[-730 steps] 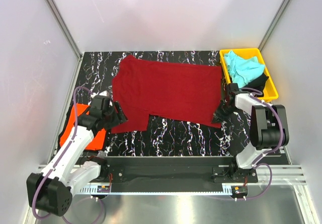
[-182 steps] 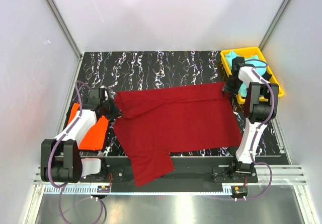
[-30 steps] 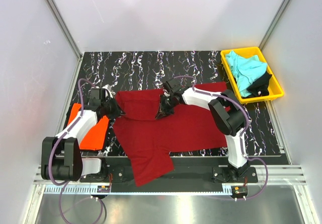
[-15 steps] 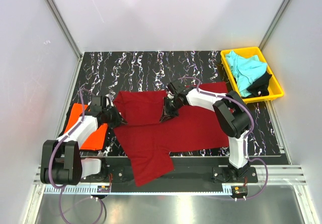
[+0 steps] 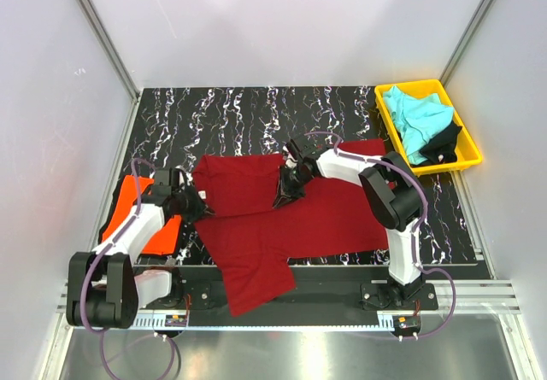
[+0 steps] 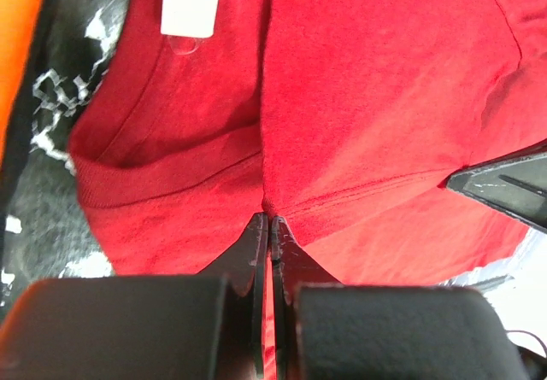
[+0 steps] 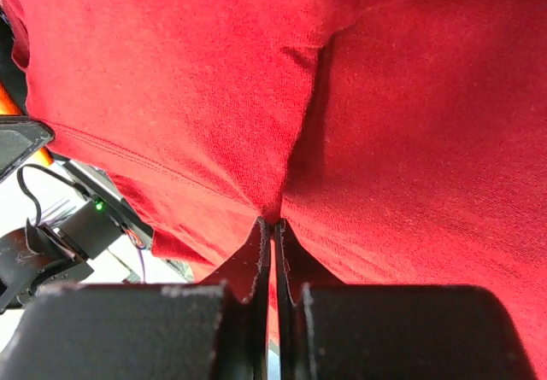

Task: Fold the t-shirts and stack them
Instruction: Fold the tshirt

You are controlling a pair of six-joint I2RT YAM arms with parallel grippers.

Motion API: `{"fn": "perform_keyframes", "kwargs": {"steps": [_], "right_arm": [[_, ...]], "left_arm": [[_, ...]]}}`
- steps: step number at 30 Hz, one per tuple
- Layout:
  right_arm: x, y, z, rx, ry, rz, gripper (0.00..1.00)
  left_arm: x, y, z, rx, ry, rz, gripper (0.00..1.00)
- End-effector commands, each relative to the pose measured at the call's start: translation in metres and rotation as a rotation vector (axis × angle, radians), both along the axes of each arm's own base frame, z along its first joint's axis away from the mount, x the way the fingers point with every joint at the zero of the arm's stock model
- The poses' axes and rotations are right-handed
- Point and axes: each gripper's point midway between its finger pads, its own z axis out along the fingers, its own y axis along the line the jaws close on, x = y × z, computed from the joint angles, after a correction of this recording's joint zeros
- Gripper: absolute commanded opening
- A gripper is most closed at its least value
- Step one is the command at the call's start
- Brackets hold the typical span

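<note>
Low over table (image 5: 256, 107), left claw (image 6: 269, 219) and right claw (image 7: 273, 223) apparently pinch red tee (image 5: 342, 218)

Blk marble tabletop (image 5: 248, 111), white walls (image 5: 282, 21), alu posts (image 5: 102, 34).

No text, brand or number can be read. The small white rectangular neck label (image 6: 191, 2) inside the collar of the dark red cloth t-shirt (image 6: 376, 81) looks blank.

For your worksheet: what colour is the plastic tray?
Yellow: the rectangular plastic tray, best in top external view.
</note>
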Motion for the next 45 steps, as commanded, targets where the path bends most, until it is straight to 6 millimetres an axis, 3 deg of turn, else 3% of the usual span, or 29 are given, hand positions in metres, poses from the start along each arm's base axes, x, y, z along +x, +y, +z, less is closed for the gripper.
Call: {"fn": "perform_keyframes", "kwargs": {"steps": [1,2,3,6,7,10,11,13,14,16,17,18,20,21,23,24,25,28,29,31,39,45], "right_arm": [[0.005,0.004,0.010,0.032,-0.017,0.025,0.04],[0.005,0.003,0.011,0.033,-0.016,0.030,0.04],[0.005,0.003,0.012,0.034,-0.018,0.032,0.04],[0.007,-0.007,0.015,0.010,-0.011,0.025,0.11],[0.005,-0.013,0.020,-0.003,-0.019,0.036,0.13],[0.011,-0.035,0.037,-0.070,-0.079,0.048,0.34],[0.013,-0.041,0.042,-0.088,-0.100,0.050,0.41],[0.018,-0.057,0.060,-0.106,-0.137,0.041,0.41],[0.020,-0.064,0.065,-0.128,-0.157,0.034,0.42],[0.023,-0.084,0.081,-0.151,-0.192,0.022,0.44],[0.025,-0.093,0.084,-0.171,-0.202,0.010,0.45],[0.025,-0.100,0.086,-0.179,-0.205,0.005,0.45],[0.026,-0.115,0.099,-0.184,-0.228,-0.018,0.46],[0.024,-0.119,0.101,-0.182,-0.231,-0.023,0.47],[0.024,-0.124,0.108,-0.170,-0.251,-0.025,0.47],[0.023,-0.126,0.109,-0.169,-0.255,-0.023,0.48],[0.022,-0.127,0.110,-0.164,-0.258,-0.018,0.48],[0.021,-0.132,0.109,-0.154,-0.253,-0.019,0.48],[0.020,-0.131,0.109,-0.138,-0.245,-0.014,0.49],[0.019,-0.138,0.106,-0.140,-0.236,-0.023,0.49],[0.026,-0.156,0.102,-0.134,-0.215,-0.077,0.49],[0.030,-0.161,0.098,-0.126,-0.197,-0.098,0.49]], "left_arm": [[-0.009,0.008,-0.002,0.029,0.021,0.054,0.00],[-0.010,0.009,-0.002,0.038,0.025,0.062,0.01],[-0.010,0.010,0.000,0.044,0.025,0.071,0.13],[-0.011,0.017,0.010,0.073,0.023,0.104,0.31],[-0.010,0.019,0.018,0.082,-0.005,0.114,0.42],[0.001,0.028,0.037,0.134,-0.060,0.118,0.57],[0.004,0.030,0.039,0.150,-0.065,0.116,0.57],[0.025,0.034,0.055,0.172,-0.127,0.110,0.59],[0.033,0.033,0.055,0.177,-0.126,0.095,0.59],[0.062,0.033,0.075,0.194,-0.211,0.067,0.59],[0.072,0.032,0.065,0.195,-0.177,0.047,0.59],[0.094,0.031,0.085,0.203,-0.233,0.024,0.59],[0.114,0.031,0.085,0.220,-0.224,-0.009,0.59],[0.127,0.032,0.071,0.235,-0.185,-0.025,0.57],[0.156,0.039,0.085,0.280,-0.230,-0.036,0.56],[0.166,0.041,0.068,0.296,-0.191,-0.056,0.56],[0.182,0.042,0.080,0.322,-0.229,-0.084,0.56],[0.199,0.044,0.055,0.352,-0.173,-0.151,0.59],[0.210,0.046,0.060,0.366,-0.189,-0.156,0.59],[0.213,0.051,0.043,0.395,-0.135,-0.179,0.59],[0.215,0.062,0.015,0.440,-0.077,-0.211,0.55],[0.212,0.076,-0.008,0.481,-0.013,-0.198,0.43]]}}
